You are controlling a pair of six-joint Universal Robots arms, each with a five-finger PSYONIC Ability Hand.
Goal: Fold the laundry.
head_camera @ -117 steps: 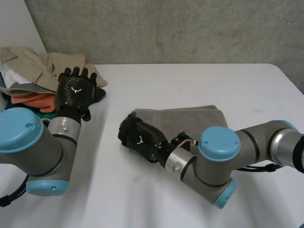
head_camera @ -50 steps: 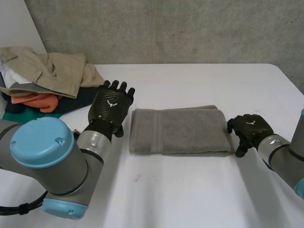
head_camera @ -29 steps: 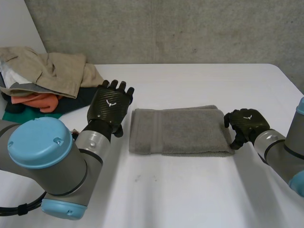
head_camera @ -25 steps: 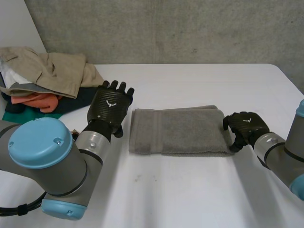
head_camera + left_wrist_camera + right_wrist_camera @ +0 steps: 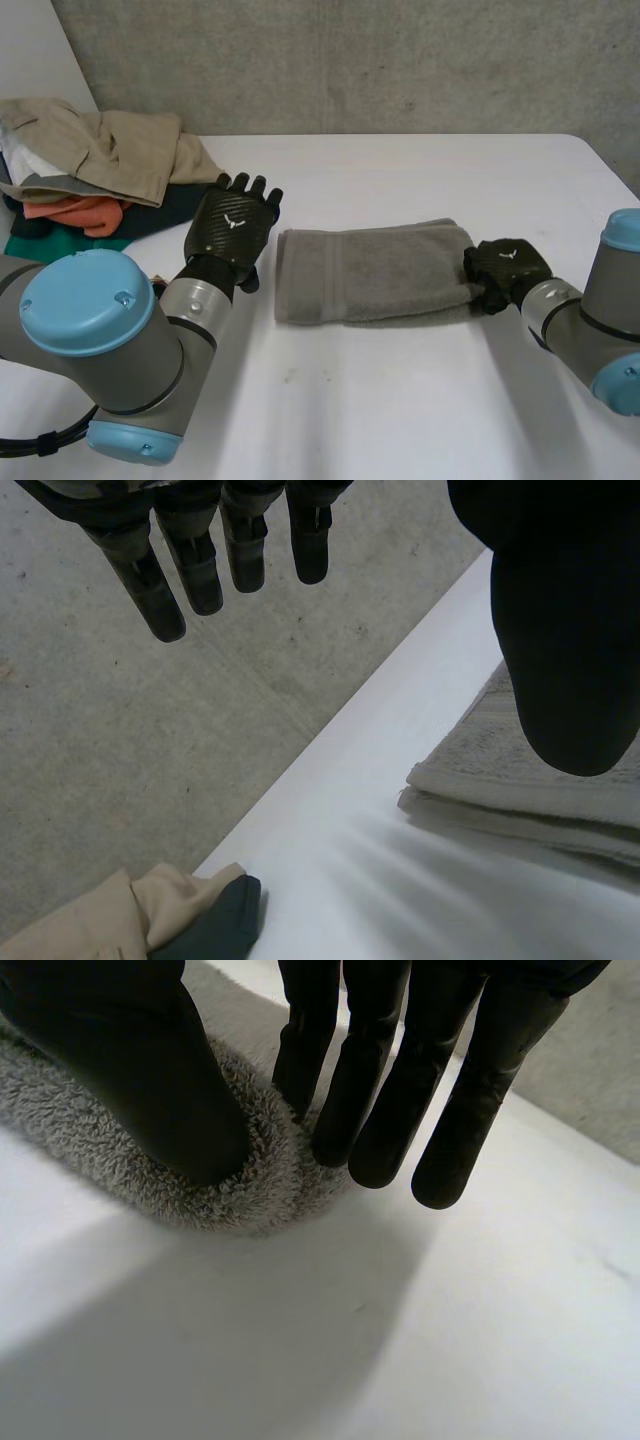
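Right hand (image 5: pixel 505 268) grips the towel (image 5: pixel 370 272) by one end; left hand (image 5: pixel 232 228) waits at the other.

Head view: the folded grey towel lies mid-tabletop (image 5: pixel 400 400), with the right hand on its right end and the left hand hanging just beside its left end. A pile (image 5: pixel 100 160) of clothes sits at the far left corner. Left wrist view: the fingers (image 5: pixel 200 575) are straight and spread well off the thumb (image 5: pixel 560 630), holding nothing, and the towel's corner lies below the thumb. Right wrist view: thumb (image 5: pixel 130 1070) and fingers (image 5: pixel 360 1090) are closed on the towel's thick rolled edge, pinching it. To fold it well, I'd say the right hand needs every layer in that pinch. It should lift low and carry the end straight across while the left hand pins the other end flat.
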